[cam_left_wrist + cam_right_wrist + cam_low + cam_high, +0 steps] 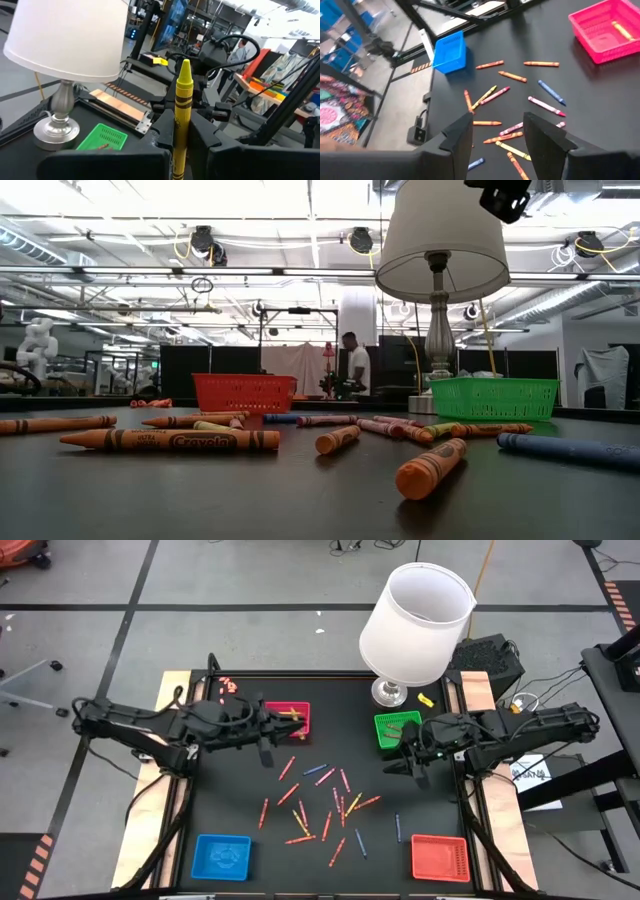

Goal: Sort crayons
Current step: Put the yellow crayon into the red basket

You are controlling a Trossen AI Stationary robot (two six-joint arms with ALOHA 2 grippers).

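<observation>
Many crayons [325, 805] lie loose on the black table [240, 800], mostly orange, red and pink, a few blue. The low view shows them flat on their sides, an orange one [170, 440] nearest. My left gripper [268, 732] hangs beside the pink-red tray [290, 718] at the far left, shut on a yellow crayon [183, 100]. That tray holds a yellowish crayon [620, 30]. My right gripper [497, 135] stands open and empty above the table, just on the near side of the green tray [397, 728]. My left gripper pinches the yellow crayon's lower part [177, 160] between its two fingers. The crayon stands upright across the fingers, its pointed end [185, 64] up. It is lifted clear of the table. The gripper points about level, toward the table's right.
A lamp with a white shade [415, 625] stands at the far edge beside the green tray. A blue tray [222, 855] sits at the near left, a red tray [440, 857] at the near right. Beyond the table, the low view shows a person [352, 365].
</observation>
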